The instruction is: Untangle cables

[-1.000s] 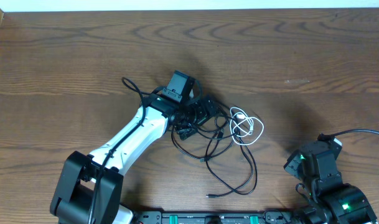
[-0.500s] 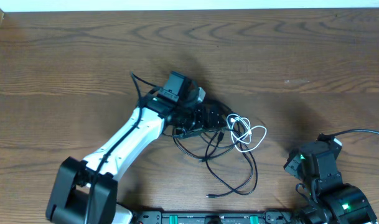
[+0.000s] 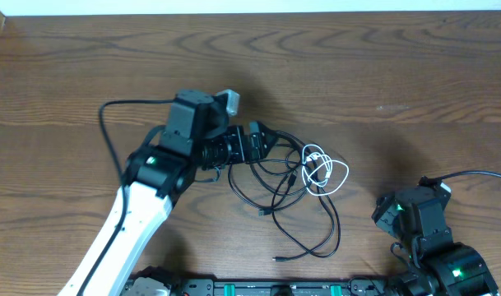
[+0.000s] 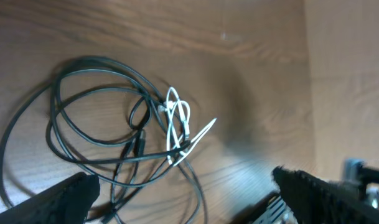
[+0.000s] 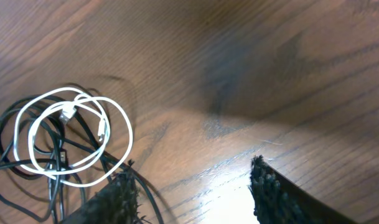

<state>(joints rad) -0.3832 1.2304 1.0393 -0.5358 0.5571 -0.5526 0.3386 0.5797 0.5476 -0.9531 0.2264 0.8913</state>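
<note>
Scene: a wooden table (image 3: 398, 66) seen from above, with one knot of cables near its middle and a robot arm on each side.
Black cables (image 3: 287, 193): thin cords in loose overlapping loops that cross one another in several places. One long strand trails toward the near edge.
White cord (image 3: 322, 171): coiled in small rings on the right side of the pile, lying over and threaded among the black loops.
Left gripper (image 3: 257, 141): at the left edge of the pile, jaws spread wide, nothing between them.
Right gripper (image 5: 192, 183): well apart from the pile to its right, jaws parted over bare wood, holding nothing.
Done: nothing that shows; no cable lies separate from the rest.
Left to do: by the look of it nearly everything. The white cord needs lifting free, then the black loops need pulling apart.
</note>
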